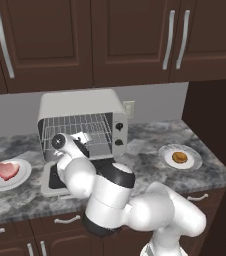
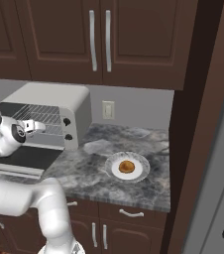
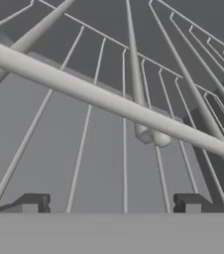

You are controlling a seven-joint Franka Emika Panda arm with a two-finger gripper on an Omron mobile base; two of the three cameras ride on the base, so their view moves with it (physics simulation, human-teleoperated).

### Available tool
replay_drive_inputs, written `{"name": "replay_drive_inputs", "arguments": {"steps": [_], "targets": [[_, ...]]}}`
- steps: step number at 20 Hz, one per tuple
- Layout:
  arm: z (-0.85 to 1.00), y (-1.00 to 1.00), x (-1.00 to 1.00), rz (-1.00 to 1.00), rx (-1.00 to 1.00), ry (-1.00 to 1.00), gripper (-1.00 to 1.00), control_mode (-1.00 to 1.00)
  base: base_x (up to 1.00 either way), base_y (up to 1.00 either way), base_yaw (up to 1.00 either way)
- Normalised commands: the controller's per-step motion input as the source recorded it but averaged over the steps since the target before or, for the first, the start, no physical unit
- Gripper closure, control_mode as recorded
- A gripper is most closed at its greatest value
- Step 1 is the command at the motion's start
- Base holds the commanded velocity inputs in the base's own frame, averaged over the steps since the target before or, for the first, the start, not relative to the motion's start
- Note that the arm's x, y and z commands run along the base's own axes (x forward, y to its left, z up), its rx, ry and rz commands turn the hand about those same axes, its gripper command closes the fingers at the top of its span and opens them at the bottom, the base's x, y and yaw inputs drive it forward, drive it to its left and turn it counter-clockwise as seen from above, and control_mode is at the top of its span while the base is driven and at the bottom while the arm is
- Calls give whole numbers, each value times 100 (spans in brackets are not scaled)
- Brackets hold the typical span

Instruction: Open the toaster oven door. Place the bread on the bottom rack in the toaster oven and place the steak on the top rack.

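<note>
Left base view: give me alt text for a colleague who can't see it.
The toaster oven sits on a grey counter with its door dropped open and the arm's end effector open at its wire racks. A steak waits on a plate at left, bread on a plate at right.

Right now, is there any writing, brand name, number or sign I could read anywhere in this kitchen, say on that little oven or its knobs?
None: no readable text in any view.
The toaster oven carries no brand or label on its grey casing.
Its two dark knobs show no numbers or marks that can be made out; they are too small to tell.
The wall outlet, the cabinet doors and both plates are plain.
</note>
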Motion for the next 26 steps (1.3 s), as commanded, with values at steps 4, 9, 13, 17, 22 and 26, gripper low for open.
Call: {"name": "replay_drive_inputs", "arguments": {"steps": [4, 9, 13, 17, 22, 26], "targets": [[-54, 6, -12, 0, 0, 16, -100, -100, 0, 0, 0], [-59, 7, -16, 0, 0, 15, -100, -100, 0, 0, 0], [-62, 3, -30, 0, 0, 18, -100, -100, 0, 0, 0], [-68, 4, -37, 0, 0, 16, -100, -100, 0, 0, 0], [-73, 6, -39, 0, 0, 13, -100, -100, 0, 0, 0], [-77, 7, -49, 0, 0, 10, -100, -100, 0, 0, 0]]}}
